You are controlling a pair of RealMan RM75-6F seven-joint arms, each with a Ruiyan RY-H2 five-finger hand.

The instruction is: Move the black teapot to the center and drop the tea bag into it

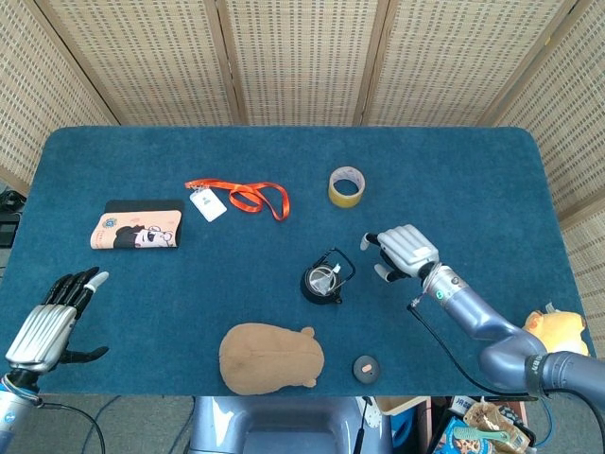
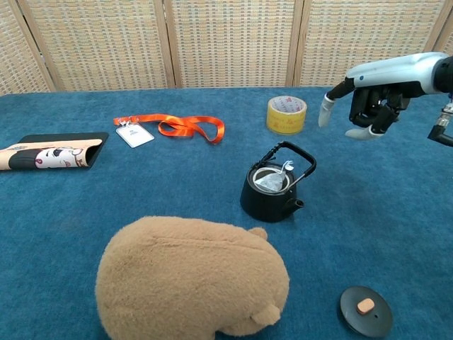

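Observation:
The black teapot (image 1: 322,282) (image 2: 270,193) stands lidless near the table's middle, its wire handle upright. The white tea bag (image 2: 272,182) lies inside its mouth, its string draped over the rim. My right hand (image 1: 404,252) (image 2: 371,106) hovers to the right of the pot, fingers spread, holding nothing. At the front left corner my left hand (image 1: 49,322) is open and empty; the chest view does not show it.
The pot's lid (image 1: 366,366) (image 2: 364,310) lies at the front right. A brown plush toy (image 1: 270,358) (image 2: 192,279) sits in front of the pot. A yellow tape roll (image 1: 347,185), an orange lanyard (image 1: 238,198) and a printed pouch (image 1: 138,231) lie farther back and left.

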